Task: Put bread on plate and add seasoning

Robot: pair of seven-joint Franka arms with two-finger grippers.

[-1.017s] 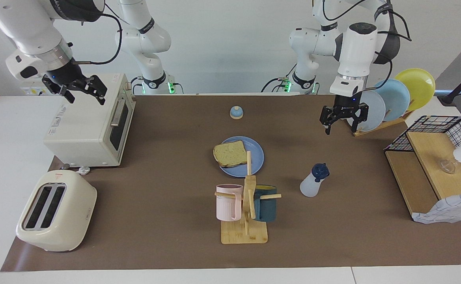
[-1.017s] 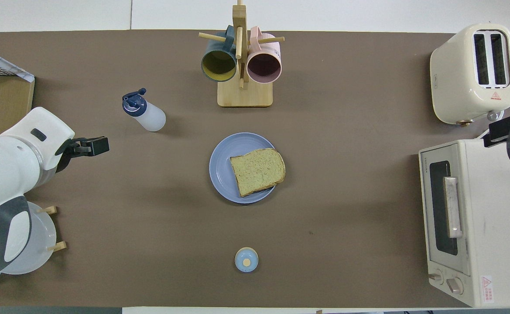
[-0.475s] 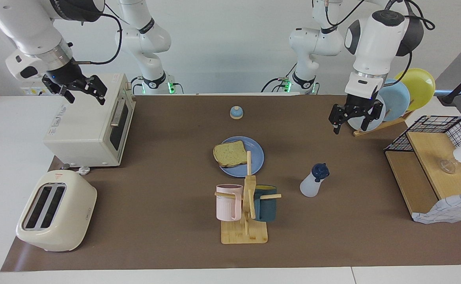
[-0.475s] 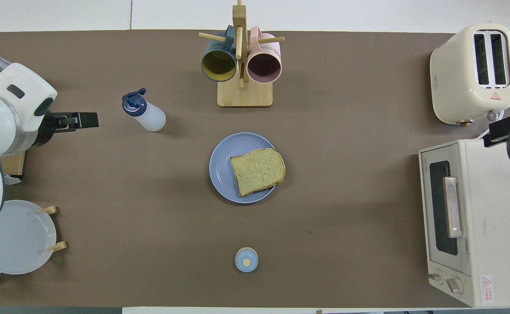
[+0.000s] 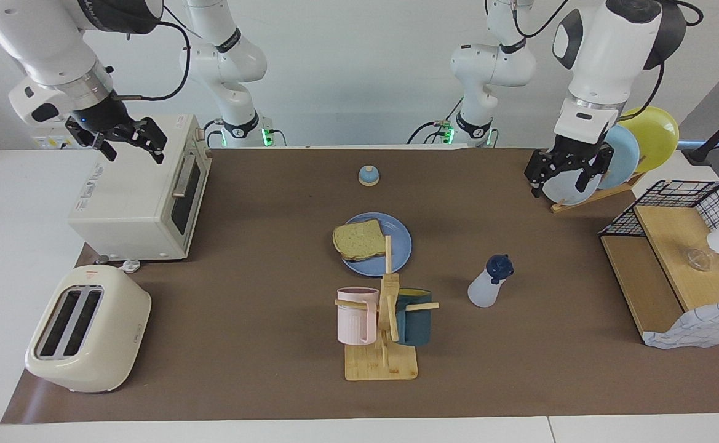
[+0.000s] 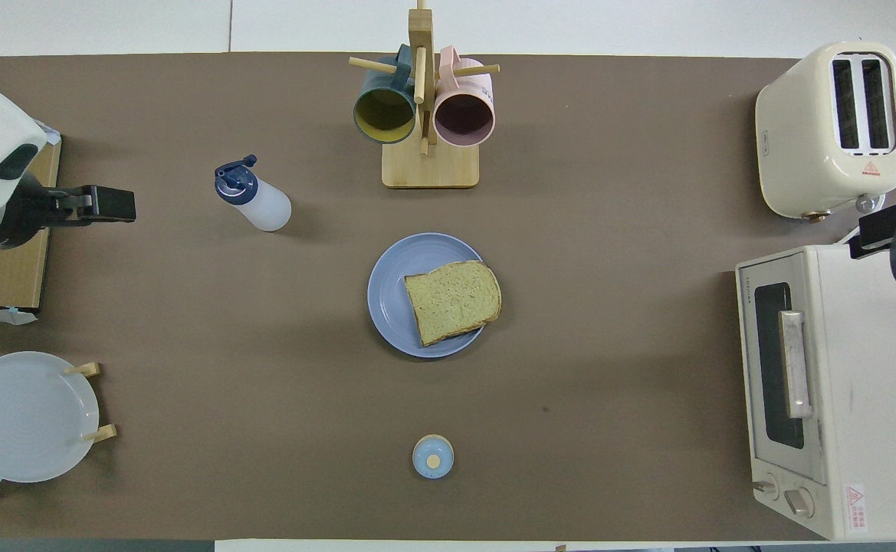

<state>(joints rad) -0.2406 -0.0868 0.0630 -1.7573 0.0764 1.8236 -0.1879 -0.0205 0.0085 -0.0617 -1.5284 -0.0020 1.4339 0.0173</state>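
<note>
The bread [image 5: 358,240] lies on the blue plate [image 5: 396,249] at the middle of the table, overhanging the rim on the side toward the right arm's end; the overhead view shows the bread [image 6: 451,301] and plate [image 6: 388,295] too. The seasoning bottle [image 5: 488,284] stands upright on the mat, farther from the robots than the plate and toward the left arm's end, also in the overhead view [image 6: 256,203]. My left gripper [image 5: 559,183] is open and empty, raised over the mat's edge by the plate rack, apart from the bottle [image 6: 106,205]. My right gripper [image 5: 131,146] waits open over the toaster oven.
A mug rack [image 5: 384,320] with a pink and a dark blue mug stands farther from the robots than the plate. A small bell [image 5: 368,176] sits nearer to them. A toaster oven [image 5: 138,197], a toaster [image 5: 88,329], a plate rack [image 5: 611,157] and a wire-and-wood shelf [image 5: 679,258] stand at the table's ends.
My left gripper has risen and moved toward the left arm's end of the table, away from the plate. The right arm, bread, plate and bottle have not moved.
</note>
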